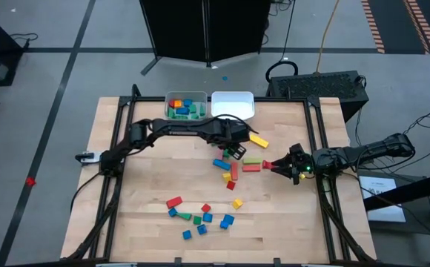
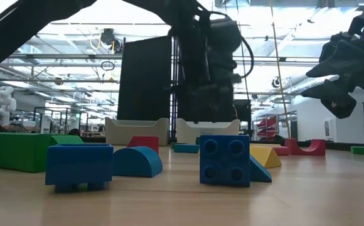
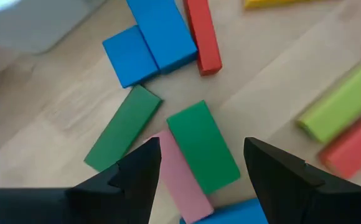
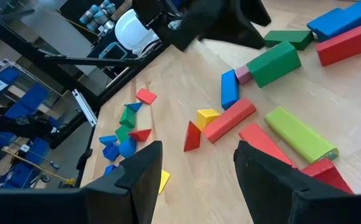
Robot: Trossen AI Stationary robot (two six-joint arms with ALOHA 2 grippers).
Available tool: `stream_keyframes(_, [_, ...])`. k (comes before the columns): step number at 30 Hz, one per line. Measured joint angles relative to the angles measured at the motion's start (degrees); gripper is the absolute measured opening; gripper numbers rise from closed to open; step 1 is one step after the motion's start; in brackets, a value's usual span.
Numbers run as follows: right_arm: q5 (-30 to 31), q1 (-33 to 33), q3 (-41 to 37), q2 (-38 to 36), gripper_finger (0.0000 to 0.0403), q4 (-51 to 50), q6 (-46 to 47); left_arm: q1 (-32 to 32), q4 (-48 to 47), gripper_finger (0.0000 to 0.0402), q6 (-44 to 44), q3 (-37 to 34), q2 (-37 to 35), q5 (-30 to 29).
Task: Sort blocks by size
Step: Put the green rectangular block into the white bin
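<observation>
The left gripper (image 3: 196, 168) hangs with jaws spread over a green rectangular block (image 3: 202, 146) mid-table, gripping nothing. The right gripper (image 4: 193, 180), also spread and empty, waits at the right, near a lime bar (image 4: 299, 134).

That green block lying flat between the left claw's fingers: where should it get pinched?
Probably across the green block's two long sides, near its middle, coming straight down. It lies flat, and the open left gripper already straddles it; a pink block touches one side.
</observation>
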Motion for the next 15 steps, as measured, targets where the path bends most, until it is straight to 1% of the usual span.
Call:
stream_keyframes(6, [0.0, 0.0, 0.0, 0.0, 0.0194, 0.0, 0.0, -0.1, 0.9, 0.0235, -1.1, 0.0, 2.4, 0.1])
stream_keyframes(11, [-0.1, 0.0, 0.0, 0.0, 0.0194, 0.0, 0.0, -0.1, 1.0, 0.0235, -2.9, 0.0, 4.5, 3.9])
stream_keyframes(15, [-0.2, 0.0, 0.0, 0.0, 0.0194, 0.0, 0.0, -0.2, 1.6, 0.0233, -2.9, 0.2, 5.8, 5.2])
